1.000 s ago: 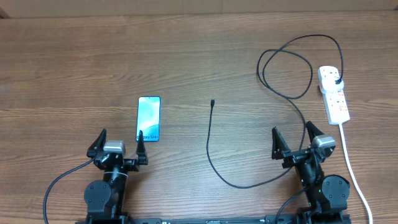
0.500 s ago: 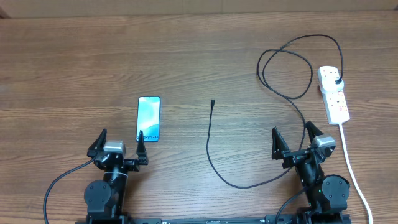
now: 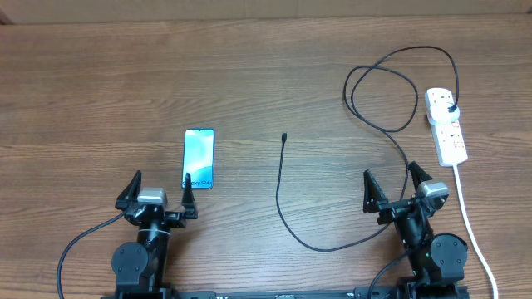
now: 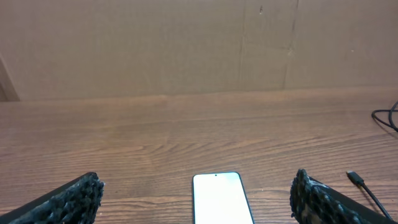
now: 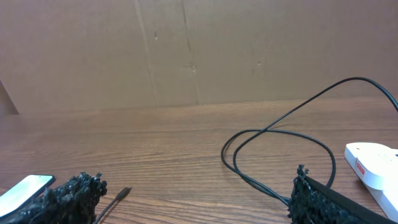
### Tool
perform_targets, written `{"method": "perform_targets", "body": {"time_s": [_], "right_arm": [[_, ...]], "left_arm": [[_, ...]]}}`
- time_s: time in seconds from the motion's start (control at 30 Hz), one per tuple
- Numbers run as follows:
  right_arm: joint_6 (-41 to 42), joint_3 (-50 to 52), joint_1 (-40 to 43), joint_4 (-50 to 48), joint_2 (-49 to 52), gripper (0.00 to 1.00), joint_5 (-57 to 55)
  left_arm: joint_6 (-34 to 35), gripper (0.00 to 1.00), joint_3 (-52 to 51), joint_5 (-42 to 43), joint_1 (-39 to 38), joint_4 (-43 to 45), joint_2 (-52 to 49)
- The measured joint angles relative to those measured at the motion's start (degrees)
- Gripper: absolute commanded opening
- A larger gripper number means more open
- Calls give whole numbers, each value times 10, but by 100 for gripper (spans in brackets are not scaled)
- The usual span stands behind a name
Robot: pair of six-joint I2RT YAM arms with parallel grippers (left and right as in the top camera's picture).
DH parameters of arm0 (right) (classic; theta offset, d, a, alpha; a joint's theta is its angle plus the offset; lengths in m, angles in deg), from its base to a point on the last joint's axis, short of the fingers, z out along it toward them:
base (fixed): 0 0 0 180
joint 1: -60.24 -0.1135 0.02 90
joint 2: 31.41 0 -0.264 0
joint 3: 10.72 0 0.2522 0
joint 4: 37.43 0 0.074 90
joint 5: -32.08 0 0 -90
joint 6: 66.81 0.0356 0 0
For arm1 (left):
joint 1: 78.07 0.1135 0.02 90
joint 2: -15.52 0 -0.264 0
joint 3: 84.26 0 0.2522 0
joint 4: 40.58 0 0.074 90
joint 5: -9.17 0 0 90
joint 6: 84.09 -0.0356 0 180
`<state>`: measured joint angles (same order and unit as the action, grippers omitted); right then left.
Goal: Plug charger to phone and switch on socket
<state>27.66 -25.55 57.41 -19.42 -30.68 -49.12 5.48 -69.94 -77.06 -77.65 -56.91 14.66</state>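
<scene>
From overhead, both my arms sit at the near edge of the brown wooden desk (image 3: 100, 83). My left pincer (image 3: 161, 184) is spread wide and holds nothing, and my right pincer (image 3: 390, 176) is the same. The phone (image 3: 199, 158), a slim rectangular slab with a bright blue-white screen, lies flat just ahead of the left pincer, its long axis running straight away from me. The charger (image 3: 280, 191), a long thin black cable, snakes between my arms. Its plug tip (image 3: 284, 136) lies right of the phone, well apart from it, pointing away from me. Its black plug (image 3: 450, 107) sits in the socket (image 3: 445, 124), a white oblong power strip with reddish switches, ahead and right of my right pincer.

In my left wrist view, the phone's screen lies between my two fingers (image 4: 68, 199), with the plug tip off to the right.

In my right wrist view, the socket is at the right edge and the plug tip is low on the left.

I judge the plug tip lies roughly between my arms, the left nearer the phone, the right nearer the socket.
</scene>
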Motion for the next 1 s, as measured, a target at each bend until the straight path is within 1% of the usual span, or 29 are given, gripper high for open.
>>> {"method": "perform_targets", "body": {"time_s": [0.53, 0.77, 1.0], "right_arm": [[0, 0, 0, 0, 0, 100, 0], [0, 0, 0, 0, 0, 100, 0], [0, 0, 0, 0, 0, 100, 0]], "left_arm": [[0, 100, 0, 0, 0, 0, 0], [0, 100, 0, 0, 0, 29, 0], [3, 100, 0, 1, 0, 34, 0]]}}
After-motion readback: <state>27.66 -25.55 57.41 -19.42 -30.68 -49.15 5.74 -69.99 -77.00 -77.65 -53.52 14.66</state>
